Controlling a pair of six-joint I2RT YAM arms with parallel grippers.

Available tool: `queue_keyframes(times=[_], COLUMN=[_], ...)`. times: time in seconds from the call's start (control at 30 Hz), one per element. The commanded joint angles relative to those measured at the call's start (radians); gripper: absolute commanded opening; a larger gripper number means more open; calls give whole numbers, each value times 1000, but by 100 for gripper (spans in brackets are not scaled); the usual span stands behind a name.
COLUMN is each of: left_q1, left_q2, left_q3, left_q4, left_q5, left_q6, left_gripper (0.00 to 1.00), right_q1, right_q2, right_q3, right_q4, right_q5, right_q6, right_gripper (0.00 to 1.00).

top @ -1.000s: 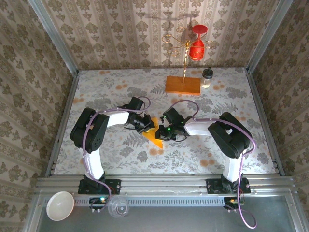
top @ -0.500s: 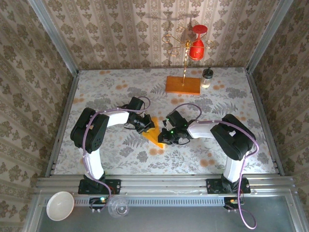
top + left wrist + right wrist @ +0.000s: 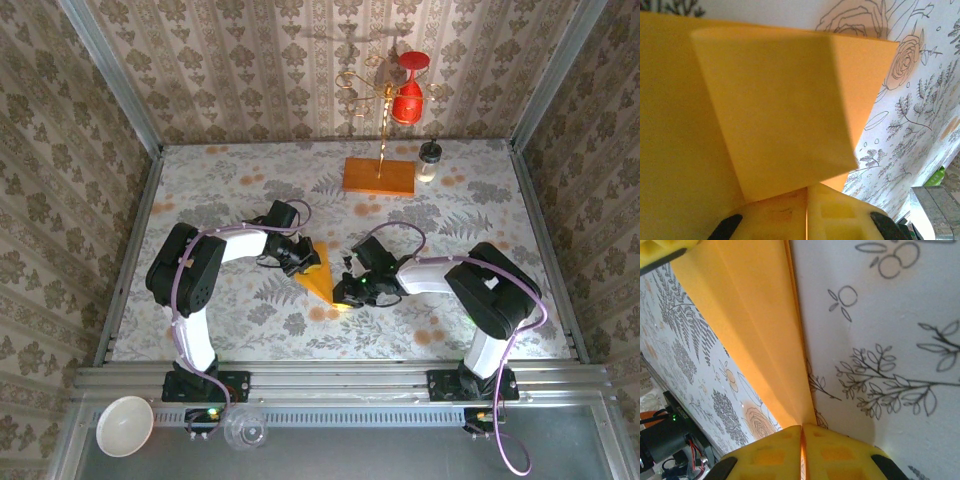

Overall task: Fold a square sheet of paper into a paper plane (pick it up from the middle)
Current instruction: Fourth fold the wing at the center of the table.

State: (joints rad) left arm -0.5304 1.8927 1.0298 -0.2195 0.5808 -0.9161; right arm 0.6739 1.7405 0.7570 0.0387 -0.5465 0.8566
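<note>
The orange-yellow paper sheet, folded to a narrow triangle (image 3: 319,274), lies on the flower-patterned counter (image 3: 250,180) between the two arms, its point toward the near edge. A second ago it was more hidden under the right hand; now more of it shows.

The left hand (image 3: 299,258) has hardly moved. It sits at the paper's left edge, and in its wrist view the yellow fingers (image 3: 835,220) are pressed together at the edge of the sheet (image 3: 775,110), where a folded flap lies over the lower layer.

The right hand (image 3: 347,290) has slid toward the near edge and to the right, down the triangle's right side, and its elbow has swung outward. Its wrist view shows the hand (image 3: 801,445) closed, with the paper's creased edge (image 3: 750,315) running into the seam between the fingers.
</note>
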Motion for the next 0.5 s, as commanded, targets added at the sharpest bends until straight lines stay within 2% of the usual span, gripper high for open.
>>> queue_keyframes(times=[0.0,0.2,0.33,0.47], left_q1=[-8,-10,-11,-12], left_q2=[77,70,63,60], left_q3=[-54,-53,-50,-49], left_q4=[-95,-79,-75,-70], left_q5=[-104,-86,-76,-70], left_q6=[-10,-10,-10,-12], left_gripper=[10,10,10,10], right_q1=[6,-15,-34,-33], right_q2=[-22,-95,-171,-110], right_q3=[-49,-56,-23,51], right_q4=[-126,-139,-137,-136], right_q5=[-29,-5,69,79], right_q6=[13,-10,-41,-66], right_gripper=[13,14,15,15])
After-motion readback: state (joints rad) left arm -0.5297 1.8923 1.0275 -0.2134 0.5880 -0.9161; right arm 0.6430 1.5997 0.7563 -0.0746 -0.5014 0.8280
